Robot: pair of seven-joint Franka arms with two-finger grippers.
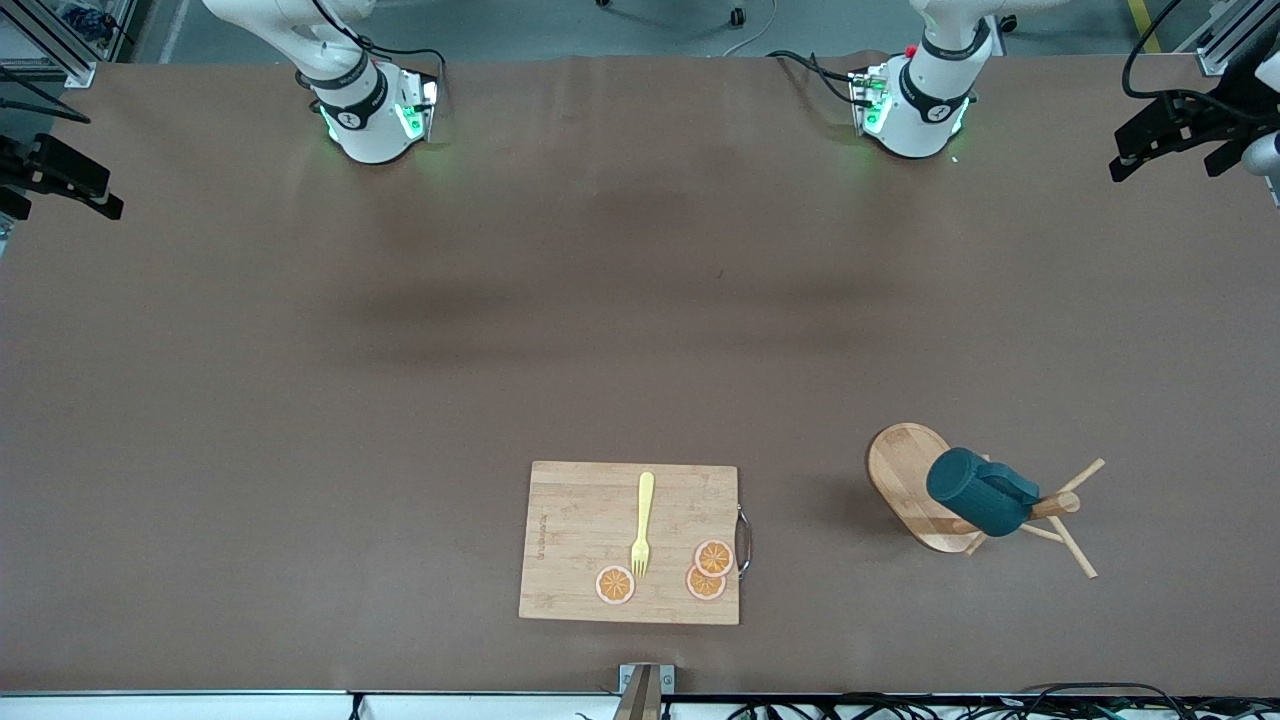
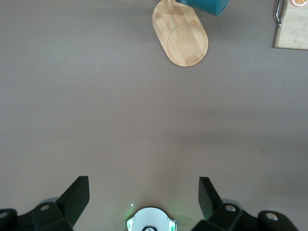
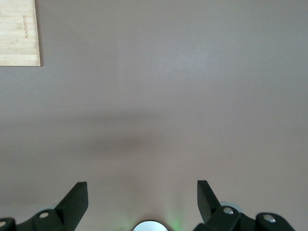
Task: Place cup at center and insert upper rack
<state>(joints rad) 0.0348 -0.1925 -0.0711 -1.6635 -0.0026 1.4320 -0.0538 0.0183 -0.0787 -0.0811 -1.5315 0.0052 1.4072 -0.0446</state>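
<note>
The dark teal cup [image 1: 980,490] hangs on a peg of the light wooden upper rack [image 1: 905,470], which stands near the front camera toward the left arm's end of the table. In the left wrist view the rack's oval base [image 2: 183,38] and the cup's edge [image 2: 204,6] show. My left gripper [image 2: 144,197] is open and empty, high over the bare table by its own base. My right gripper [image 3: 143,199] is open and empty, high over the bare table. Both grippers show in the front view.
A rectangular wooden cutting board [image 1: 630,540] lies near the front edge at mid-table, with a yellow fork [image 1: 643,520] and three orange slices [image 1: 615,584] on it. Its corner shows in the right wrist view [image 3: 18,33] and the left wrist view [image 2: 293,29].
</note>
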